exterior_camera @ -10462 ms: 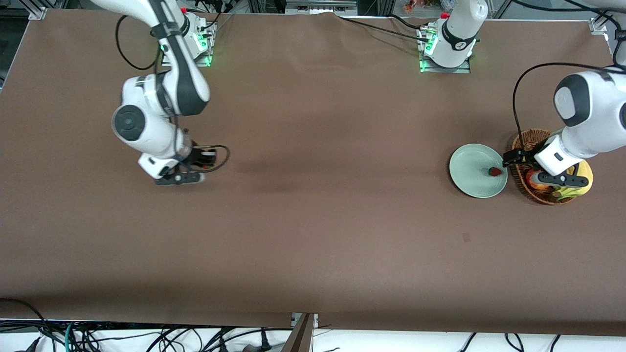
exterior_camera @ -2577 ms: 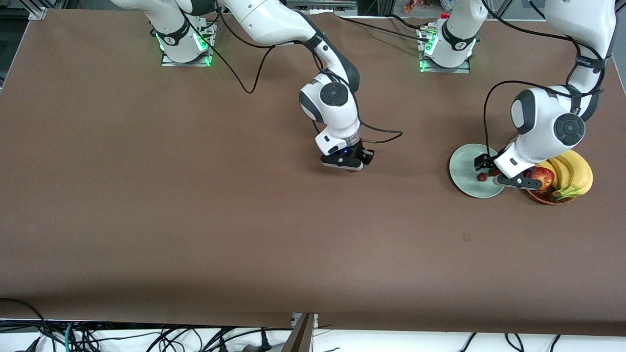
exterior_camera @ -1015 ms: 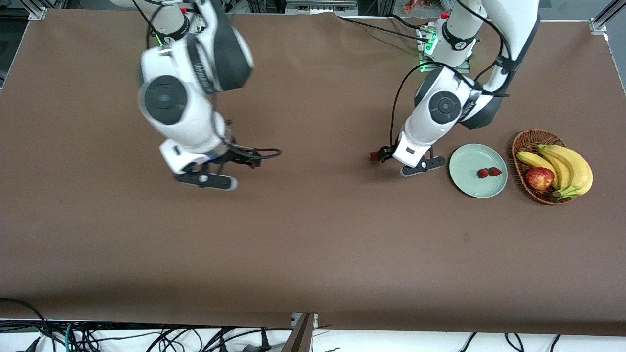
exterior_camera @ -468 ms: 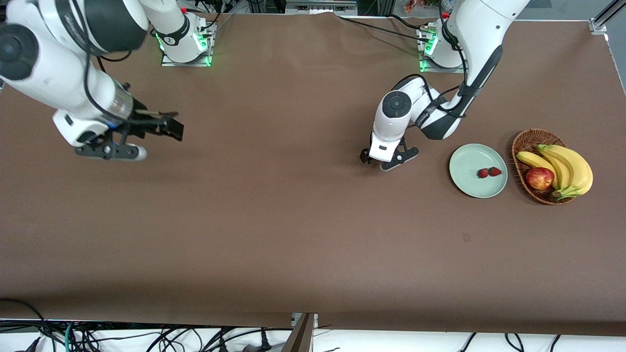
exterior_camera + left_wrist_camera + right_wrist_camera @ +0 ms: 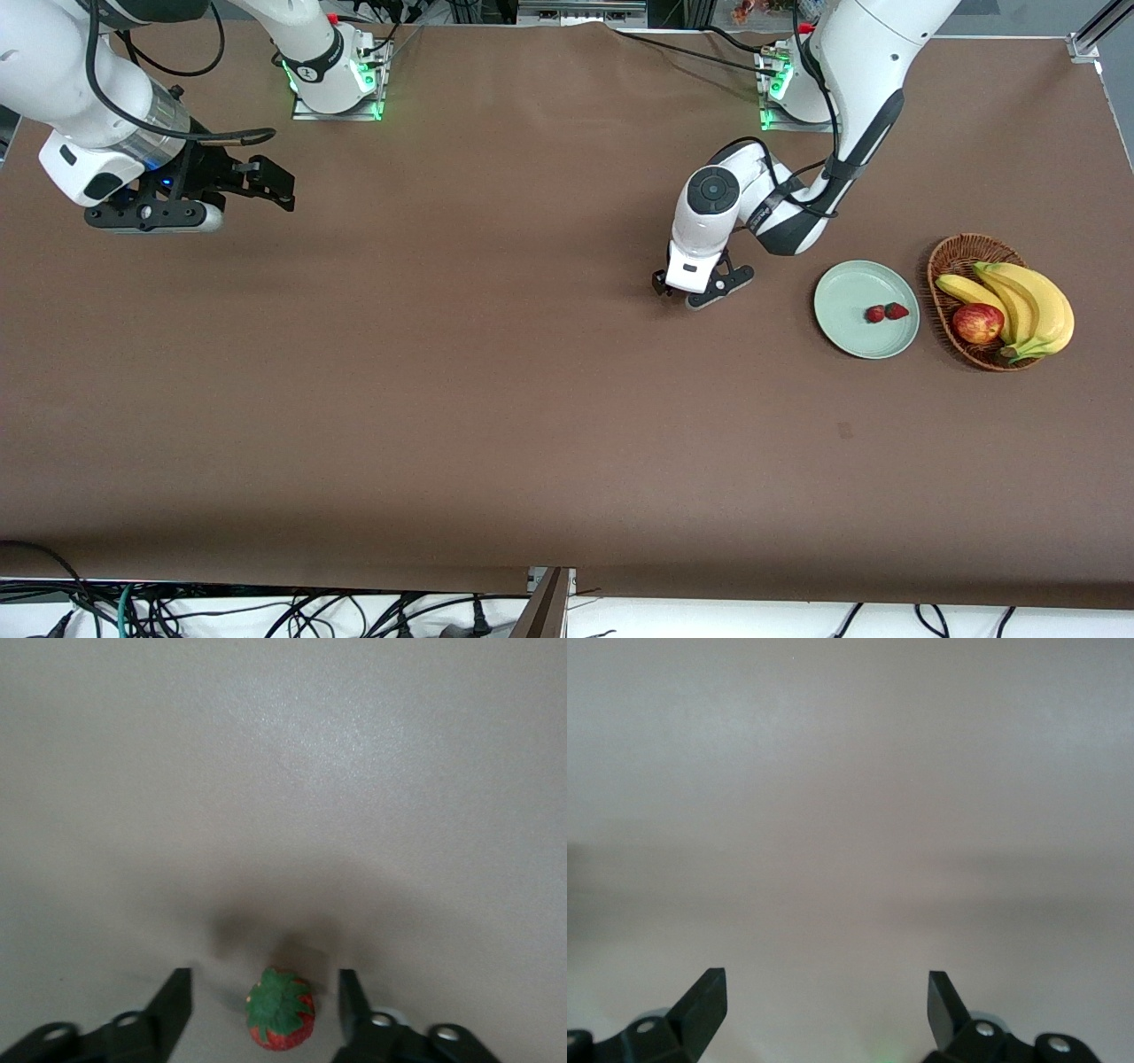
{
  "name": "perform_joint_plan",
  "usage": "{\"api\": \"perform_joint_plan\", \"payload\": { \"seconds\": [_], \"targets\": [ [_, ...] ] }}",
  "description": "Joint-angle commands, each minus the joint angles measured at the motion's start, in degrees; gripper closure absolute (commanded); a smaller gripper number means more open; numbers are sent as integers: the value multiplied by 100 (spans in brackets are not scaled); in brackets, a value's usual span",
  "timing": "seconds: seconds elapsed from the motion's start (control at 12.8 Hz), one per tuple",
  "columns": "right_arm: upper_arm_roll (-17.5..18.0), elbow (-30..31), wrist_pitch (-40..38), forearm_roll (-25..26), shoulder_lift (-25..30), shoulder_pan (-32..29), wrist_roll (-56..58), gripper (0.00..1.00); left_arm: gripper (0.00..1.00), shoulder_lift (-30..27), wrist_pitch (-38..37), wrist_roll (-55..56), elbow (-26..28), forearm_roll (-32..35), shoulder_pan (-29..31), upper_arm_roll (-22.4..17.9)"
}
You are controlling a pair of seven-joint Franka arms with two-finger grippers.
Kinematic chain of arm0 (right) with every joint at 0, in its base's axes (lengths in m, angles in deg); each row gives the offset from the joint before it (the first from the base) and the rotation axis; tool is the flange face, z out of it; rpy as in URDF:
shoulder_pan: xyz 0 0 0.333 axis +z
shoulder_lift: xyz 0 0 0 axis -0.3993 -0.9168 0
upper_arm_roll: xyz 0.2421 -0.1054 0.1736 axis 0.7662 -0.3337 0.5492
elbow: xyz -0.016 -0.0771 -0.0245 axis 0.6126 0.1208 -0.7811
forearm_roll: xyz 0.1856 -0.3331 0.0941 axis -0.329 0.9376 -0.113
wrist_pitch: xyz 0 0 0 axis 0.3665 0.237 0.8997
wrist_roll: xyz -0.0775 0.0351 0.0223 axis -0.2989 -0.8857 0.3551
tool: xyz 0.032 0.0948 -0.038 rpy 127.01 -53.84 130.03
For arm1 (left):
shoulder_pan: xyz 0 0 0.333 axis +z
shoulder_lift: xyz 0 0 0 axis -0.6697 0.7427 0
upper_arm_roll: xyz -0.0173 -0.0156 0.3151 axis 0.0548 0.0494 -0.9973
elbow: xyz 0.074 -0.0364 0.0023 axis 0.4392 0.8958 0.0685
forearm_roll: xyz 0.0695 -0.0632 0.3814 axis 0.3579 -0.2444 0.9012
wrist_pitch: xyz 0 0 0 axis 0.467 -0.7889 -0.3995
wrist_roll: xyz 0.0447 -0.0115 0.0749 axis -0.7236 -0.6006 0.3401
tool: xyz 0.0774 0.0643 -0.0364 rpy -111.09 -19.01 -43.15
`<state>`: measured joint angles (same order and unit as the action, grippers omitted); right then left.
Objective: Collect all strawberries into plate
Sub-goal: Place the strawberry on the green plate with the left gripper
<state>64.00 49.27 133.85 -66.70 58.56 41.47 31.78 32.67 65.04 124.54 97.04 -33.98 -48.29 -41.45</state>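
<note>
From my seat I see a brown wicker basket (image 5: 947, 257) at the left arm's end of the table (image 5: 496, 425). In it lie a bunch of yellow bananas (image 5: 1019, 301) and a red-yellow apple (image 5: 977, 322), the apple tucked against the bananas on the side toward the middle of the table. The bananas hang a little over the basket's rim. The table wears a plain brown cloth. A small dark mark (image 5: 844, 431) sits on it, nearer the front camera than the basket. Black cables (image 5: 266, 616) tangle along the table's near edge, and more trail by the two green-lit base plates (image 5: 337, 106).
</note>
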Motion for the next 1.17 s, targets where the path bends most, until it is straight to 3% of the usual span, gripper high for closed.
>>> {"api": "perform_joint_plan", "payload": {
  "seconds": [0.0,0.31,0.47,0.7,0.86,1.09],
  "targets": [
    [150,-86,87,254,-12,-132,253,0,76,48,-22,197,-97,193,-25,22],
    [159,-95,8,263,41,-343,693,0,82,-74,-459,-4,-552,88,62,22],
    [159,-95,-27,272,41,-334,693,0,86,-346,-890,-1096,-842,-795,168,-48],
    [159,-104,25,281,23,-308,685,0,86,-987,-1751,-3591,-985,-2220,238,-889],
    [159,-104,43,281,23,-308,685,0,86,-1217,-2130,-4956,-932,-2505,256,-1548],
    [159,-112,34,281,41,-308,693,0,86,-1174,-2105,-6687,-783,-2514,361,-2383]
  ]
}}
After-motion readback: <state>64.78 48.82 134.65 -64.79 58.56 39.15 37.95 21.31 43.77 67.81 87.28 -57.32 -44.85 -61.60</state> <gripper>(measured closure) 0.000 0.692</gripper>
